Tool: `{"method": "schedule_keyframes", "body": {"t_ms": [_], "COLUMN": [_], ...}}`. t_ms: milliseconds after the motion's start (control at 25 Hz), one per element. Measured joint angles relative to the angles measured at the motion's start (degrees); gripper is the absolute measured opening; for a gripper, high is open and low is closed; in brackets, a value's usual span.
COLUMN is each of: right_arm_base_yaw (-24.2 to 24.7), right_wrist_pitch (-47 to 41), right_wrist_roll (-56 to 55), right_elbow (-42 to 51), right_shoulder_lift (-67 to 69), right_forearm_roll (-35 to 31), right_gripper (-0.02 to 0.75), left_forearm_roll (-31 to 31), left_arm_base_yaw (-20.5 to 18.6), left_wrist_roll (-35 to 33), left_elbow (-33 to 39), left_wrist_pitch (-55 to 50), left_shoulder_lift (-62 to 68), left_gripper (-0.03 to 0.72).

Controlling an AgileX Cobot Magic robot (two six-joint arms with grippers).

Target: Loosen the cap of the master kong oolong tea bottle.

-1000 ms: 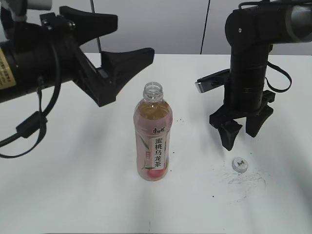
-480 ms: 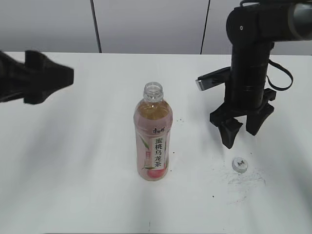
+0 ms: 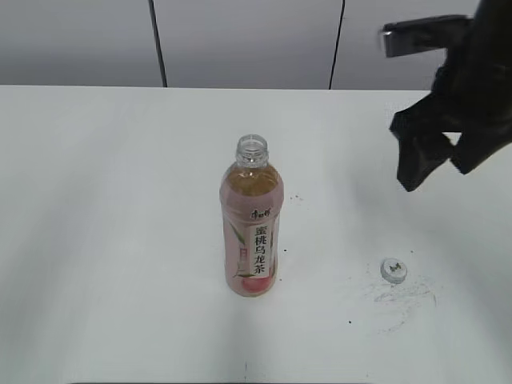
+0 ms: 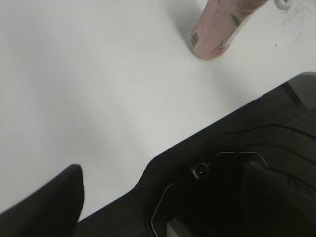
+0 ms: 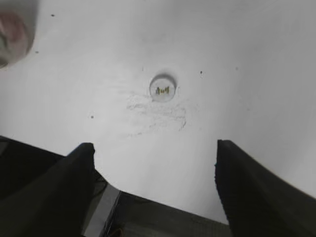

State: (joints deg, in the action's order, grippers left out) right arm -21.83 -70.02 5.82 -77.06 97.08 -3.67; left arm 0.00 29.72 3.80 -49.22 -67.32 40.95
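The right gripper is seen raised at the right edge of the exterior view, its upper part cut off by the frame; its jaws are spread apart and nothing is held between them. In the right wrist view the two dark fingers are seen wide apart above the tabletop, with the cap lying between and beyond them, untouched. The left gripper is not seen in the exterior view; in the left wrist view only one dark fingertip at lower left and a dark mass at lower right can be made out, well separated, with nothing gripped.

The master kong oolong tea bottle is stood upright near the middle of the tabletop, its neck open and uncapped, amber tea filling it to the shoulder. The cap is lying flat on the tabletop well to the right of the bottle, beside faint grey scuff marks. In the left wrist view only the bottle's lower part is shown, cut off at the top edge.
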Motion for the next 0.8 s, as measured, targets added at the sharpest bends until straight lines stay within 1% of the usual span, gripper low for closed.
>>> {"method": "schedule_keyframes", "body": {"t_ms": [200,480,560,680,800], "right_arm_base_yaw": [0.00,0.00,0.00,0.00,0.00], "right_wrist_pitch": [0.00,-0.09,-0.16,0.35,0.67], "right_wrist_roll": [0.46,0.72,0.72,1.34,5.14], "right_elbow": [10.25,23.40,26.42,30.92,35.17], "right_shoulder_lift": [-18.26,-46.45,-55.55,-65.23,-74.11], "right_forearm_roll": [-0.07,-0.40,-0.40,-0.40,-0.40], "right_gripper": [0.539,0.502,0.501,0.501,0.501], "left_forearm_roll": [0.00,0.00,0.00,0.00,0.00], "left_arm_base_yaw": [0.00,0.00,0.00,0.00,0.00], "left_wrist_roll": [-0.27,-0.44,-0.44,-0.93,-1.69], "left_elbow": [2.66,11.82,14.03,15.32,16.51], "left_wrist_pitch": [-2.25,-2.24,-0.45,3.41,6.84], "left_shoulder_lift": [-13.30,-31.36,-34.39,-36.29,-36.28], "left_gripper": [0.577,0.577,0.575,0.561,0.550]}}
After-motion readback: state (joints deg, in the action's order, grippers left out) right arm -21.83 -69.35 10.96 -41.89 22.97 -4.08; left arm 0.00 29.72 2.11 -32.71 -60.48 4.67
